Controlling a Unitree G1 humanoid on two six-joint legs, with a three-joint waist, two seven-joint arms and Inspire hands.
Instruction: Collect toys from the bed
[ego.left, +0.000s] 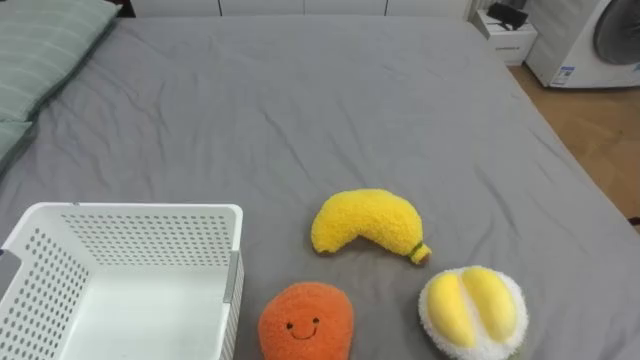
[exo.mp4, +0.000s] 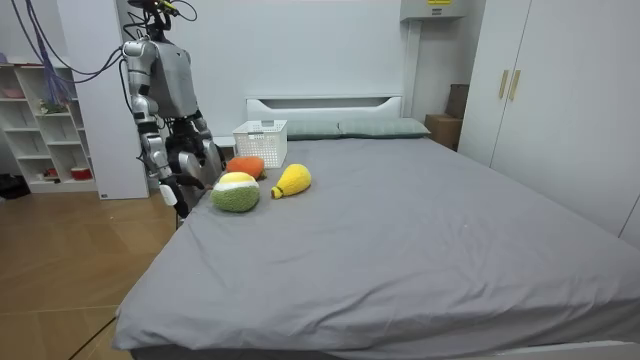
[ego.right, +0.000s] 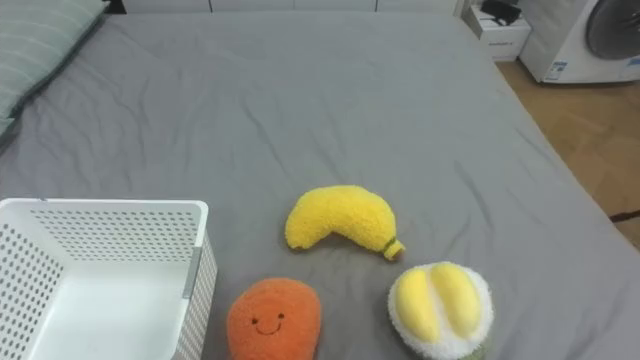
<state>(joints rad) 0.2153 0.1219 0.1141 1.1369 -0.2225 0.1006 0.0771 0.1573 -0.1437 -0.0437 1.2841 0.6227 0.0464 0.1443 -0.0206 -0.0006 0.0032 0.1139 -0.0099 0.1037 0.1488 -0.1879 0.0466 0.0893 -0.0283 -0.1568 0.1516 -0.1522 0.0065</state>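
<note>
Standing at the bedside, the robot had its right hand (exo.mp4: 172, 188) and left hand (exo.mp4: 205, 158) low by the mattress edge; whether they were open or closed could not be told. The yellow curved plush banana (ego.left: 365, 222) lay on the grey bedsheet (ego.left: 330, 90), just right of the white perforated plastic basket (ego.left: 130, 215). Its long axis ran left to right, with the arch away from the robot and the stem tip to its right. Judged best: close across the thick middle, not the stem, then carry it left over the basket rim.
</note>
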